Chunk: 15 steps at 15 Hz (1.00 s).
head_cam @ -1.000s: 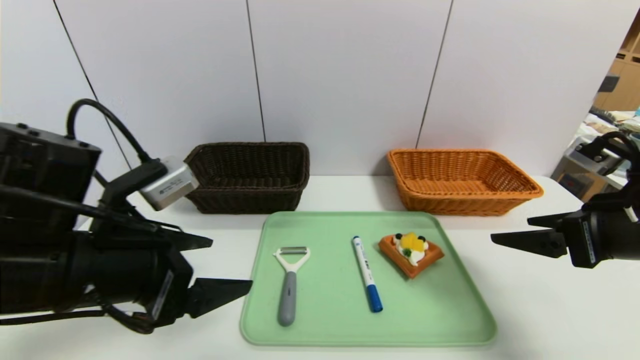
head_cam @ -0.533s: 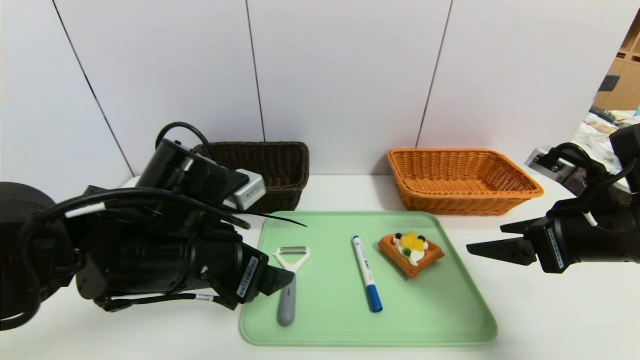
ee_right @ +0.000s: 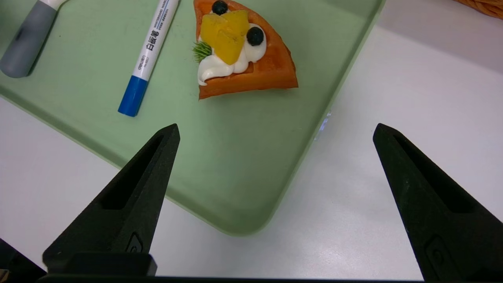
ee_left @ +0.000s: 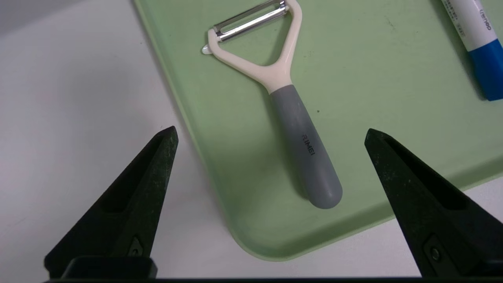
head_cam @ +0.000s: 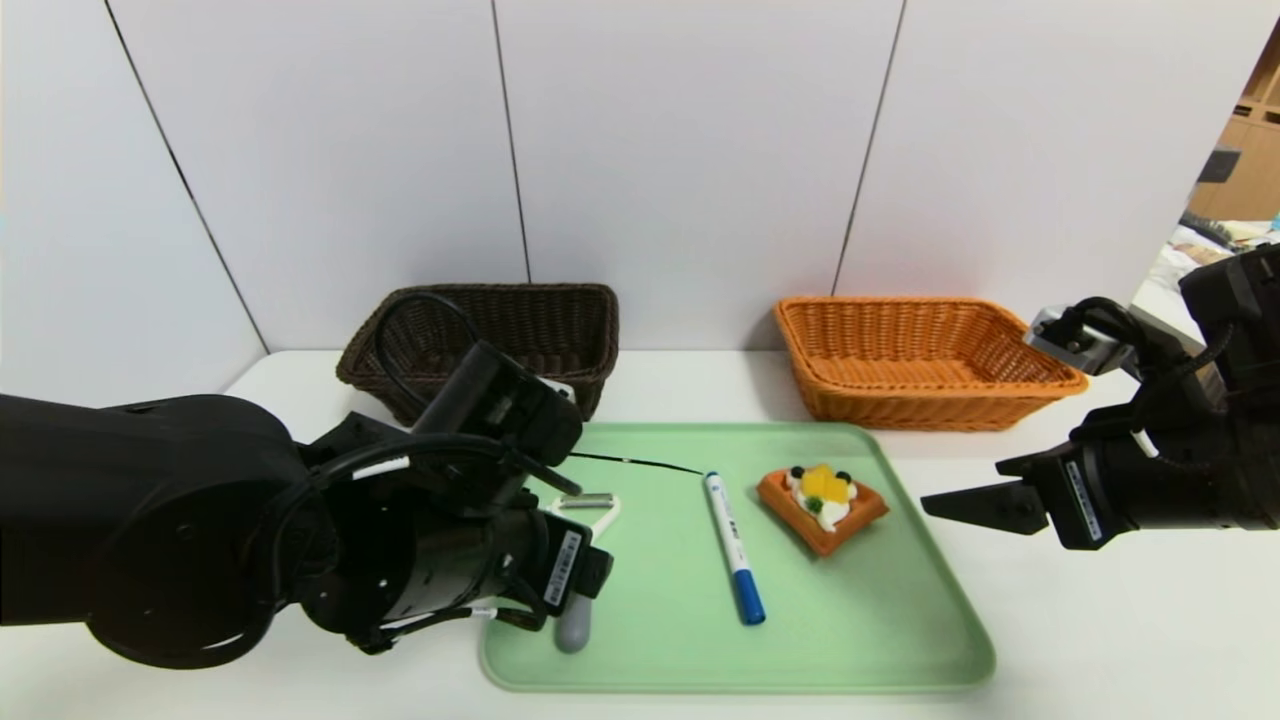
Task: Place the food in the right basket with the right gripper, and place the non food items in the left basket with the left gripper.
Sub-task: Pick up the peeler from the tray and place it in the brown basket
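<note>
Nothing has been sorted yet: on the green tray (head_cam: 900,640), the peeler (ee_left: 302,145) lies at 9 o'clock, the pen (head_cam: 733,548) at centre, the waffle (head_cam: 822,508) at 2 o'clock. The brown basket (head_cam: 560,320) and orange basket (head_cam: 925,365) are seen empty. The left gripper (ee_left: 269,135) is poised over the peeler and the right gripper (ee_right: 275,133) short of the waffle, both spread wide, nothing held

Lying flat on the green tray (head_cam: 880,640): white Y-shaped peeler (ee_left: 283,106) with grey handle at the left, slim marker pen (head_cam: 733,548) with blue cap mid-tray, waffle toy (head_cam: 822,508) with cream and fruit at the right. Behind on the bench (head_cam: 1100,620), dark brown basket (head_cam: 500,350) left, orange basket (head_cam: 920,360) right.
</note>
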{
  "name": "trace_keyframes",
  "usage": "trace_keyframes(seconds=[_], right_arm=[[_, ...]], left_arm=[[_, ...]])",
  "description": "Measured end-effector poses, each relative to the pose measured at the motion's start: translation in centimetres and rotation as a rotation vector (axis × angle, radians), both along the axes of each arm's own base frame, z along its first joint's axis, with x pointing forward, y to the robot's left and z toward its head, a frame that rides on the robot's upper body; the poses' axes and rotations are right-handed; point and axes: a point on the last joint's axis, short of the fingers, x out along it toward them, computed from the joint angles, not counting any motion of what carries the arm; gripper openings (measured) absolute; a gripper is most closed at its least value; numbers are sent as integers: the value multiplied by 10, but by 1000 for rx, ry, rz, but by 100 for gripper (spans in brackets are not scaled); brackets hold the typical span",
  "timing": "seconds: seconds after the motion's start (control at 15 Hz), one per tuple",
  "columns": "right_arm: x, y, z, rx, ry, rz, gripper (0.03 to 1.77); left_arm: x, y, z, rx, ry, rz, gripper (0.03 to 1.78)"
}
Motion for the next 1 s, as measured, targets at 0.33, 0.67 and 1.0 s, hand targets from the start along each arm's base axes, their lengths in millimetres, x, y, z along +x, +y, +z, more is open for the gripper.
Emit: trace_keyframes(seconds=[0.33,0.67,1.0], right_arm=[[0,2,1,12,5,-4,170],[-1,5,1,19,7,3,170],[-1,6,1,20,8,8,170]], left_arm=[[4,-11,-6,23,48,86,169],[5,-25,-8,23,97,201,169],[5,-44,-14,10,149,256,169]])
